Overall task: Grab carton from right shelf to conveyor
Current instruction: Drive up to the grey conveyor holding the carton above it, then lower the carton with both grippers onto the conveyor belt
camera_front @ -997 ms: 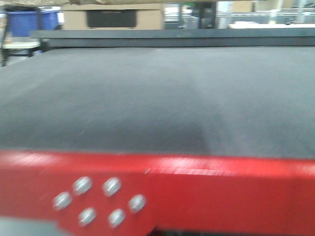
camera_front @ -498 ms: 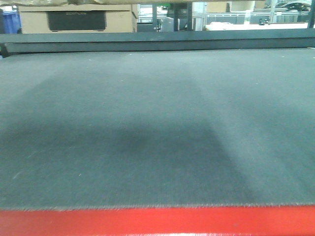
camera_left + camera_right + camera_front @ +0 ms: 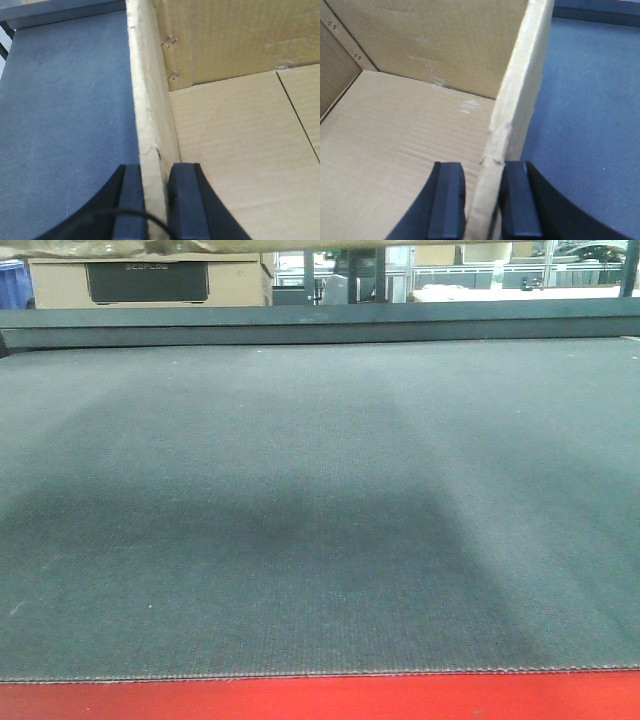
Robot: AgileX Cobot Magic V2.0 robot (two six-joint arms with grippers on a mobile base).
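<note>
Two carton point(image 3: 150, 125) walls, each pinched between jaws; conveyor point(image 3: 320, 490) alongside

"ECOFLOW" on dark panel point(image 3: 147, 282) of background box point(image 3: 240, 282)

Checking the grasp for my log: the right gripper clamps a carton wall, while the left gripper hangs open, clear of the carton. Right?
Not quite. The left gripper is not open or clear: the left wrist view shows it shut on a wall of the carton too. The right gripper does clamp a carton wall, as you said.
</note>
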